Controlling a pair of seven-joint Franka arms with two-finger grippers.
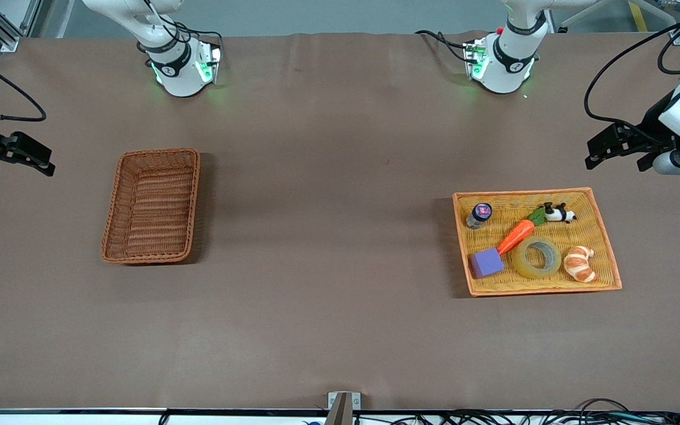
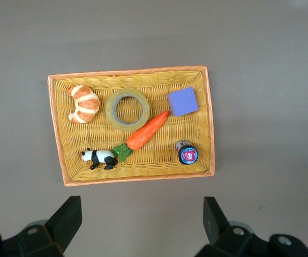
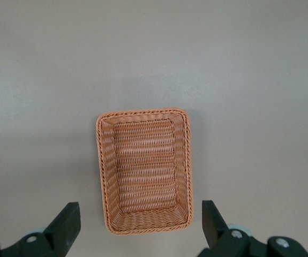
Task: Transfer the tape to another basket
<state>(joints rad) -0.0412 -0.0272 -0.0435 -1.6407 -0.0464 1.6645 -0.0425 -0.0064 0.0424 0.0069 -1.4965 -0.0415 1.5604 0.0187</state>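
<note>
— Crowding the tape in the yellow tray: carrot touching, purple block and croissant just beside.
— Lying open from above: tape ring; likewise the basket, holding nothing, with bare table lying between.

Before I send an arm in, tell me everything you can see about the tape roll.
The tape is a wide ring of translucent yellowish packing tape with a grey-brown inner core. It lies flat, its hole facing up, on the floor of the yellow-orange wicker tray, in the half nearer the front camera. It sits between the purple block and the croissant, with the carrot tip at its rim; whether they touch is unclear. No tool holds it: the left tool hangs open above the table beside the tray.
</note>
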